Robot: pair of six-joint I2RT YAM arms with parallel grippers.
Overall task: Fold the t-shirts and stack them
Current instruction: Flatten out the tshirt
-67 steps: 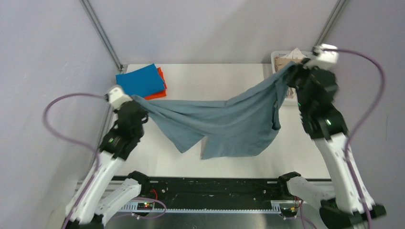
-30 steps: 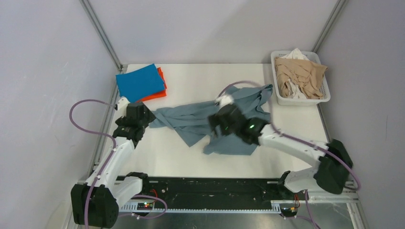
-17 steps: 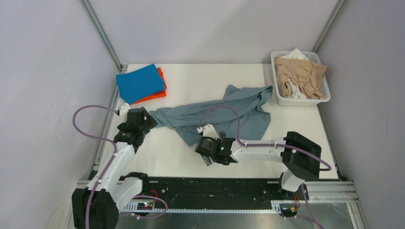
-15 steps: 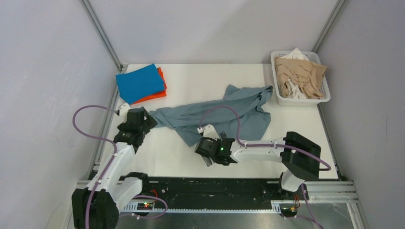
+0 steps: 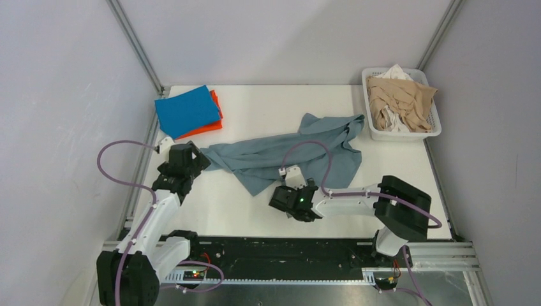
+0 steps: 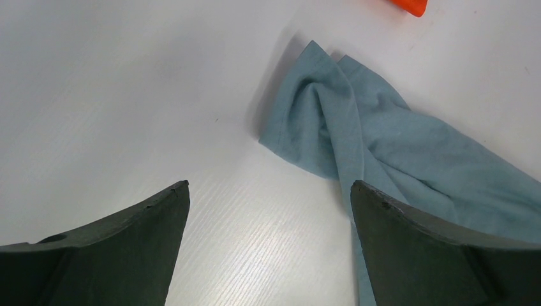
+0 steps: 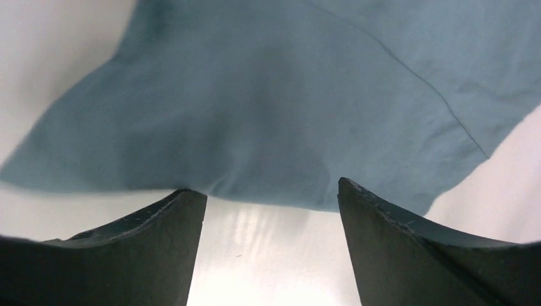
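The dusty grey-blue t-shirt (image 5: 287, 153) lies crumpled across the middle of the table. A folded bright blue t-shirt (image 5: 187, 109) rests on a folded orange one (image 5: 215, 121) at the back left. My left gripper (image 5: 196, 159) is low at the grey-blue shirt's left end; in the left wrist view the gripper (image 6: 269, 183) is open over bare table, with the shirt's corner (image 6: 332, 121) just ahead. My right gripper (image 5: 282, 195) is at the shirt's near hem. In the right wrist view the gripper (image 7: 269, 186) is open, its tips at the hem (image 7: 274, 115).
A white slatted basket (image 5: 372, 131) with beige and white garments stands at the back right. Bare white table (image 5: 217, 210) lies between the two grippers near the front edge. An orange corner (image 6: 408, 5) shows at the top of the left wrist view.
My right arm came off the grey-blue shirt, swung down to its near hem, then shifted slightly right; its jaws have opened wide. The left arm has come down and let go of the shirt.
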